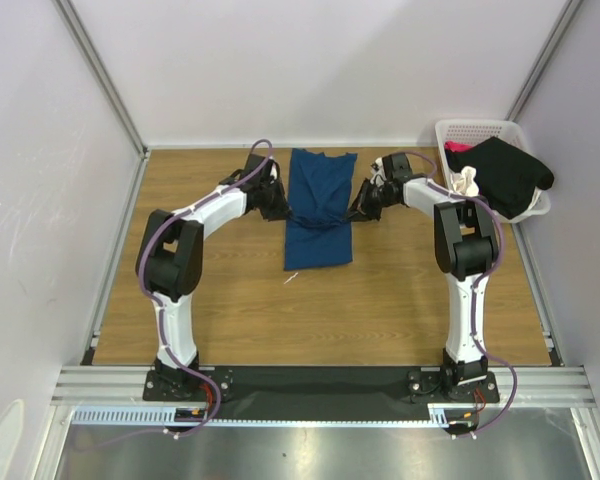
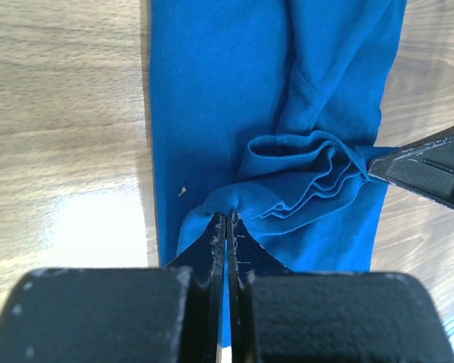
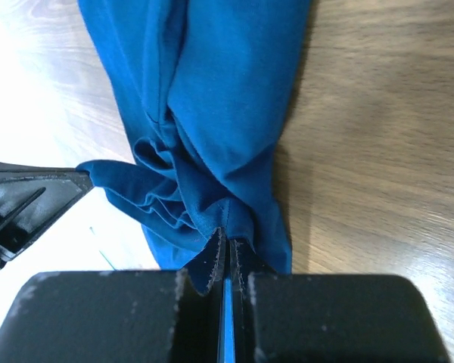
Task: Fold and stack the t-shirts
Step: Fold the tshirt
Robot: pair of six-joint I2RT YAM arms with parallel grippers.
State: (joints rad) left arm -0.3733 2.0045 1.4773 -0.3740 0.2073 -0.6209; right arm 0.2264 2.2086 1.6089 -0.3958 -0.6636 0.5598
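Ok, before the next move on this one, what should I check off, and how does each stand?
1. Left gripper shut on the blue t-shirt's edge: ok.
2. Right gripper shut on the opposite edge: ok.
3. Grips level across the shirt: ok.
4. Cloth flat between the grips: not ok, bunched.
5. All layers caught in each pinch: cannot tell.
6. Black t-shirt on the white basket, apart from the blue one: ok.

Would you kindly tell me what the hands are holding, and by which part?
Both hold the blue t-shirt: the left hand pinches its left edge midway along, the right hand its right edge, cloth bunched between.
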